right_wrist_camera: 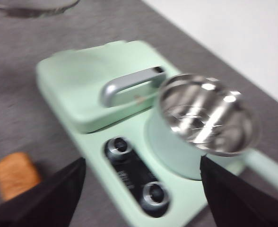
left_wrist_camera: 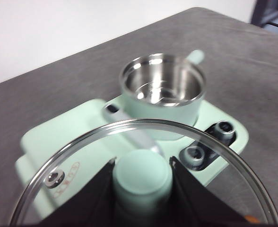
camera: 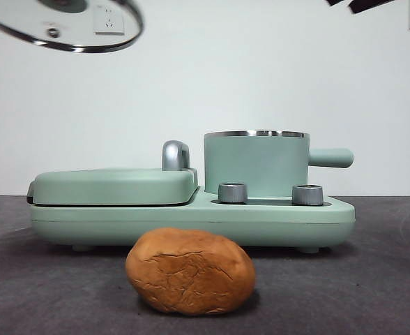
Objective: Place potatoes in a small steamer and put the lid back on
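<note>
High above the griddle cover, lid in left pincer; right pincer wide.

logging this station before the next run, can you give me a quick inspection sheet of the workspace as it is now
surface: dark grey table, wiped-looking, no spills seen
potato: one orange-brown potato lying on the table in front of the cooker, not gripped
steamer: mint-green pot upright on the cooker base, uncovered, steel inside looks empty
lid: glass lid held in the air, tilted, off to the griddle side of the pot
clutter: nothing seen
left claw: shut on the lid's green knob
right claw: open, empty, above the cooker's dials with the potato off to one side
cables: nothing seen
surroundings: white wall with sockets
</note>
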